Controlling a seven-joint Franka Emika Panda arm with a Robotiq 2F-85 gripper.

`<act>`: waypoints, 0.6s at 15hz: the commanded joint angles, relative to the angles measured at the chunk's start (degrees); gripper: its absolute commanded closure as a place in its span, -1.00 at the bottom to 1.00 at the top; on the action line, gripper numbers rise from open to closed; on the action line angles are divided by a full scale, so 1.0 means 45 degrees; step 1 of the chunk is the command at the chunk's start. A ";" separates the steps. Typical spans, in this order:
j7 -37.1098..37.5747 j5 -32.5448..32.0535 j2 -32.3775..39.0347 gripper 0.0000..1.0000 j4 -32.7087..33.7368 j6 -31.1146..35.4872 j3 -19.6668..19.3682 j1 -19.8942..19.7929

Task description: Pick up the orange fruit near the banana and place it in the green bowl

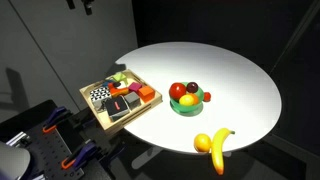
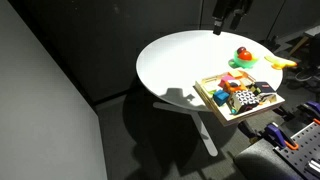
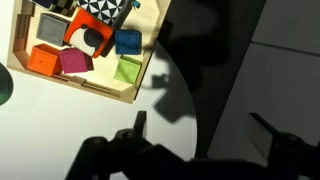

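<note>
The orange fruit [image 1: 203,142] is a small round ball at the table's near edge, touching the left side of the long yellow banana [image 1: 221,149]. The banana also shows in an exterior view [image 2: 280,62]. The green bowl [image 1: 186,110] stands mid-table and holds a red fruit [image 1: 178,91], a dark fruit and a small yellow-orange one. The bowl also shows in an exterior view [image 2: 243,60]. My gripper [image 2: 220,25] hangs high above the table's left edge, well away from the fruits. In the wrist view its fingers [image 3: 203,130] are spread apart and empty.
A wooden tray of coloured blocks [image 1: 97,112] sits at the table's edge beside the bowl. It shows in both exterior views [image 2: 212,98] and at the upper left of the wrist view [image 3: 100,88]. The round white table [image 1: 230,70] drops off on all sides.
</note>
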 commanded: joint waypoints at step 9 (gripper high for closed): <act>-0.0018 -0.0230 0.0052 -1.00 0.0083 -0.0206 -0.0012 -0.0209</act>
